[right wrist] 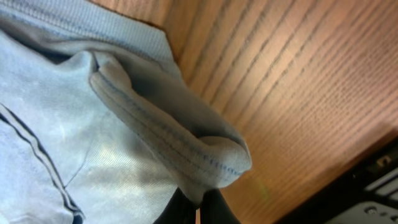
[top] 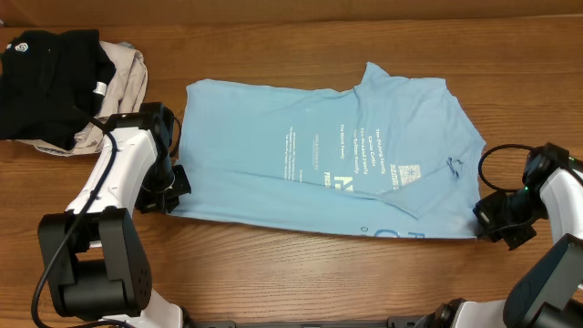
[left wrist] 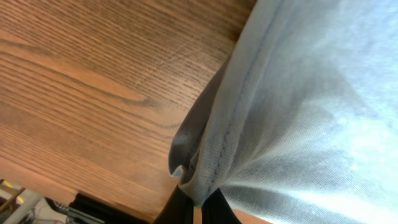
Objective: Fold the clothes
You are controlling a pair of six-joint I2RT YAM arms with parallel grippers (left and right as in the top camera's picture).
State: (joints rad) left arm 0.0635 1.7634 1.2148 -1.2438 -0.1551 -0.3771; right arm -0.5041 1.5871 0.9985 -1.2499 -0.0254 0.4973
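The light sky-blue T-shirt (top: 328, 155) lies spread across the middle of the wooden table, lettering up, partly folded with one flap laid over the right side. My left gripper (top: 175, 193) is shut on the shirt's near-left corner; the left wrist view shows the hemmed edge (left wrist: 214, 155) pinched between my black fingers (left wrist: 198, 202). My right gripper (top: 487, 217) is shut on the near-right corner; the right wrist view shows a bunched hem (right wrist: 205, 155) clamped in my fingers (right wrist: 198, 208).
A black garment with a small white logo (top: 46, 82) lies on a beige garment (top: 123, 82) at the back left. The shirt's near edge (left wrist: 74, 193) runs close to both grippers.
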